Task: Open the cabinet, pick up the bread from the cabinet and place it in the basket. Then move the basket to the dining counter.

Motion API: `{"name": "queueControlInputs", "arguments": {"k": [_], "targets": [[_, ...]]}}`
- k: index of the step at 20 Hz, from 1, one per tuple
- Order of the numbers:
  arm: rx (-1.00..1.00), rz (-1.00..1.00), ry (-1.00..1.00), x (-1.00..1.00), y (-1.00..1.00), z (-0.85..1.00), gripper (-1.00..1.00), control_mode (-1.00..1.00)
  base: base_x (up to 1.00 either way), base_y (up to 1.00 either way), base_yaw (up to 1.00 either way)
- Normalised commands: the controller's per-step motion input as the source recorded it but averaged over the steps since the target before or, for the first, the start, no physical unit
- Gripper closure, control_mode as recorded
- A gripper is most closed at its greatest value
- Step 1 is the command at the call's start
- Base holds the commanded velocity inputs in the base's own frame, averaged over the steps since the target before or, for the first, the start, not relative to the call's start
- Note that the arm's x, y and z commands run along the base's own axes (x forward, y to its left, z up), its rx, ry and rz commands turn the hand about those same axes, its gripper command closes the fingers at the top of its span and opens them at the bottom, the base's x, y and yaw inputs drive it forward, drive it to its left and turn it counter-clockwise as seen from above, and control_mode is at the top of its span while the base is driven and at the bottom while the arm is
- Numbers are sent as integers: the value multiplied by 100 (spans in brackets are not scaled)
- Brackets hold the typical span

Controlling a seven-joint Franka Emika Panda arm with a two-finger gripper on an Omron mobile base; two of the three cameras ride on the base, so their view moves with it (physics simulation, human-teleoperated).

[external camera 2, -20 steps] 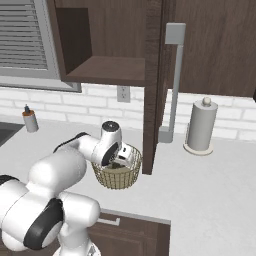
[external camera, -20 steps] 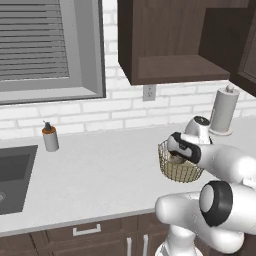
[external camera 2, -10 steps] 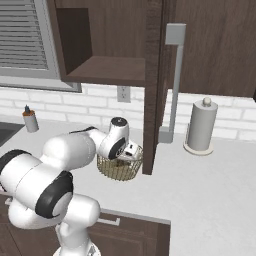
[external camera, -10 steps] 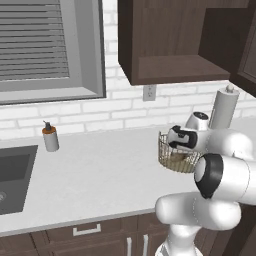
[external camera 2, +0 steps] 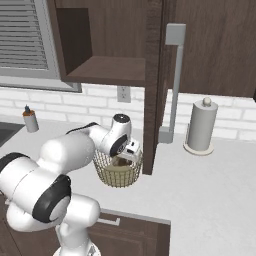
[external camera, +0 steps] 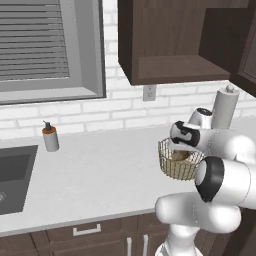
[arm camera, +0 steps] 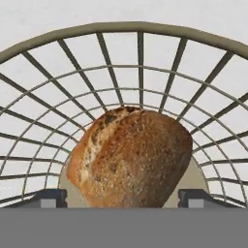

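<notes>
On the grey-white table (external camera: 100, 175) below the opened cabinet (external camera 2: 150, 75), the bread (arm camera: 131, 157) lies in the basket (external camera 2: 118, 172) between the wide-spread end effector (arm camera: 123, 197) tips, seemingly released, so withdrawing the arm comes next.

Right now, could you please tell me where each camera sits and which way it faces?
Left base view: behind the arm's left, facing the brick wall and sink counter; white arm at lower right.
Right base view: behind the arm's right, facing the open cabinet; arm at lower left.
Hand view: looks along the open jaws at the bread; two fingertips show.
All share the basket.
</notes>
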Motion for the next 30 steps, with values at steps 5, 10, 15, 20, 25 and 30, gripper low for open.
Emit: {"name": "queueControlInputs", "arguments": {"k": [5, 10, 15, 20, 25, 30], "targets": [[-9, -1, -14, -25, 22, 27, -100, -100, 0, 0, 0], [-3, -17, -6, -53, 0, 43, -100, -100, 0, 0, 0], [5, -42, 1, -49, 0, 53, -100, -100, 0, 0, 0], [24, -49, 0, -62, -16, 7, -100, -100, 0, 0, 0], [26, -43, 0, -37, -6, -4, -100, -100, 0, 0, 0], [17, -14, -1, 6, -19, -20, -100, -100, 0, 0, 0]]}}
